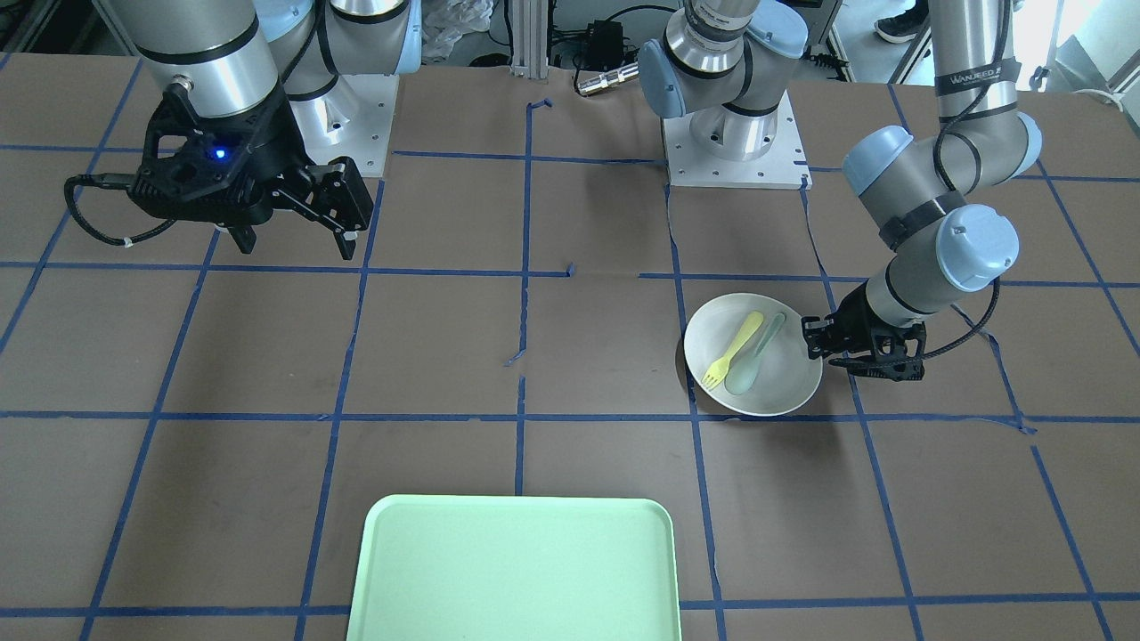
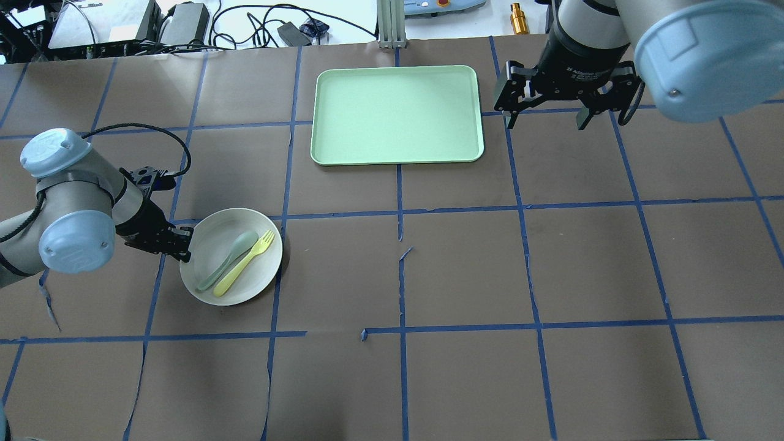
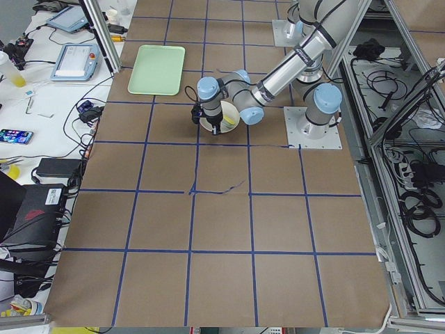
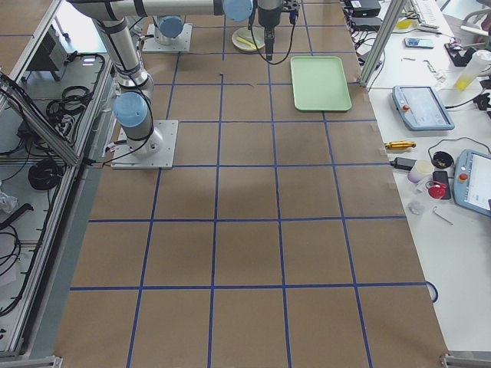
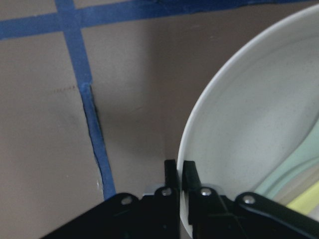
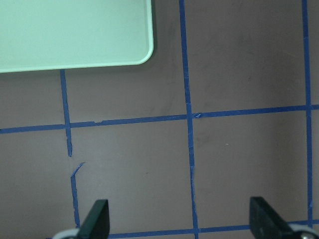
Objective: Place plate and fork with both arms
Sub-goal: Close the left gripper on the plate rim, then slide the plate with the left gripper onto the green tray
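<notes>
Left black two-finger gripper (image 2: 184,241) clamped on rim of round off-white plate (image 2: 211,237). Small pale-yellow plastic fork (image 2: 244,264) and grey-green spoon (image 2: 228,260) lie inside. Right black gripper (image 2: 545,122) spread wide, empty, near rectangular light-green tray (image 2: 395,113).

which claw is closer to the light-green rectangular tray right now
Right. The right claw hovers open just beside the light-green rectangular tray; the left claw is farther away, clamped on the rim of the off-white round plate.

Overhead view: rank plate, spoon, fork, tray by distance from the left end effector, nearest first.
1. plate: its rim is clamped in the left end effector.
2. spoon: lying in the plate, on the end effector's side.
3. fork: in the plate, just beyond the spoon.
4. tray: far off, at the view's top centre.
</notes>
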Robot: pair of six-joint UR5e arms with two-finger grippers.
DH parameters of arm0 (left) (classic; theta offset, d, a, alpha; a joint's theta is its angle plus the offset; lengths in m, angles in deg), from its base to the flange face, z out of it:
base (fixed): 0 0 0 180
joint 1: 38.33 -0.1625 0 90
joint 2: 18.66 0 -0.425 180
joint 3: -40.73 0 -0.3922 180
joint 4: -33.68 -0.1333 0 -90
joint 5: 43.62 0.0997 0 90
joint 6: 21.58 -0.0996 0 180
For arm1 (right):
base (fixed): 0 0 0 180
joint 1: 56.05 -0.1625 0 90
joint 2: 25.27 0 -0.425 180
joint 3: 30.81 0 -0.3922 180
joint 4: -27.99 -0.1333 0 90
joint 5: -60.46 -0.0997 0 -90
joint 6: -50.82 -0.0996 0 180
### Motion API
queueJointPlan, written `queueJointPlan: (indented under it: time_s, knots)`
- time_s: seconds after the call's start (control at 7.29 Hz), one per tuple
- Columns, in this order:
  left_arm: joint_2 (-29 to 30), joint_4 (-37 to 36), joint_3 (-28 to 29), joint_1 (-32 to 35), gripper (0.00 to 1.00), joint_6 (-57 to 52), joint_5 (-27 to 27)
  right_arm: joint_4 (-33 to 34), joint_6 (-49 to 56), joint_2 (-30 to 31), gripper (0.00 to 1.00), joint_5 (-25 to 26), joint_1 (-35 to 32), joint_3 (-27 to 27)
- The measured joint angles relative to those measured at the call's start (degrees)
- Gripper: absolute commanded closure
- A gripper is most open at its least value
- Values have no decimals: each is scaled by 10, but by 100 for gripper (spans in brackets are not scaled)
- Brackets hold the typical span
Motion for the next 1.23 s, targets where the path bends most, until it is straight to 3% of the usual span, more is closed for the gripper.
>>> queueJointPlan:
  time_s: [0.27,0.55,1.23]
  knots:
    - [1,21,33,11,100,113,-94,1,0,1,0,0,0,5]
    - [18,22,78,51,100,250,-154,1,0,1,0,0,0,7]
    - [166,14,297,200,100,493,-193,1,-1,2,0,0,0,7]
